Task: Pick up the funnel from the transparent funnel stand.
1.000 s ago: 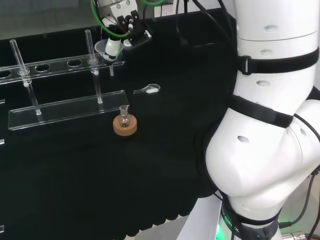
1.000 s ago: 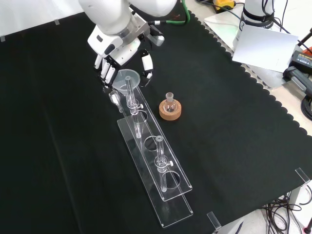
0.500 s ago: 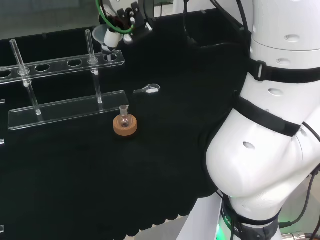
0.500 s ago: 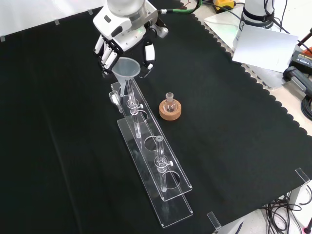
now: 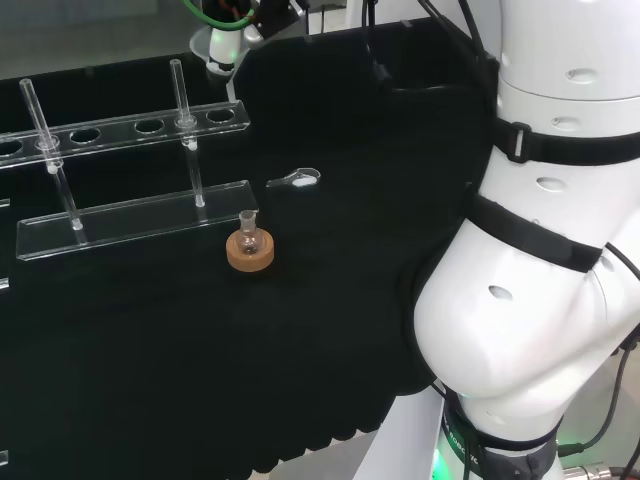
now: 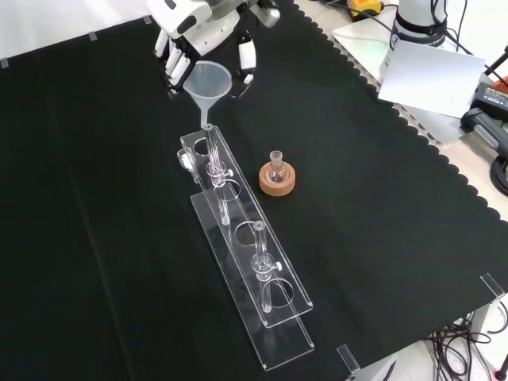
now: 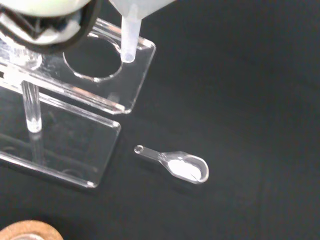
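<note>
Since prev. frame we see hand (image 6: 196,32) w/ translucent cone funnel (image 6: 209,84) pinched, risen top-left above clear acrylic stand (image 6: 246,238).

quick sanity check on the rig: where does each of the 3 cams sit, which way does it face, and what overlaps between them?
Head view: behind and above the arm's base, looking over the white arm links at the bench.
Front view: in front of the arm, looking down on the cloth; the hand enters from the top, holding the funnel.
Wrist view: at the wrist, looking past the palm at the funnel's stem over the transparent funnel stand.
Shared: head and front views both show the stand and the flask on a cork ring.
</note>
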`<action>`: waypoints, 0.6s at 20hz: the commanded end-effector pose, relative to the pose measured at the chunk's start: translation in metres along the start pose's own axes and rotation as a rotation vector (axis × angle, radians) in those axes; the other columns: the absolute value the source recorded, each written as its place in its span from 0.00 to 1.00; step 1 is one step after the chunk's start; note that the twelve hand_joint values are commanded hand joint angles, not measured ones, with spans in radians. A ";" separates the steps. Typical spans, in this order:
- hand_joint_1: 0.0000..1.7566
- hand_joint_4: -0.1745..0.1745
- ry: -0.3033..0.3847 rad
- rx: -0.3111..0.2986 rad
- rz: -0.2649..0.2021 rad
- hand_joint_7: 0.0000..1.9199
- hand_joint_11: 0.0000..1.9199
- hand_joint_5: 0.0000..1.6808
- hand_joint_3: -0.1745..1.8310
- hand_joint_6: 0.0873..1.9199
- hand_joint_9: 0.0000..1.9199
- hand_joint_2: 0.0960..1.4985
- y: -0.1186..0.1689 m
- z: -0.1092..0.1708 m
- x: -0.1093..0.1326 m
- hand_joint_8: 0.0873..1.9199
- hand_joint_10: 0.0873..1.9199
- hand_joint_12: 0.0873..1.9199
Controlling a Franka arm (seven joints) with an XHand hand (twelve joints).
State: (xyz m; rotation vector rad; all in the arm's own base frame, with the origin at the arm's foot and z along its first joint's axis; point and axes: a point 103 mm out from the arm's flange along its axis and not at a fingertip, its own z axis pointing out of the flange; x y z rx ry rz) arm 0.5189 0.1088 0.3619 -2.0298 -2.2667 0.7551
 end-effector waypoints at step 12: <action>0.52 0.55 0.029 0.021 0.090 0.47 0.38 0.45 0.49 0.41 0.61 0.40 -0.089 0.012 0.007 0.31 0.15 0.62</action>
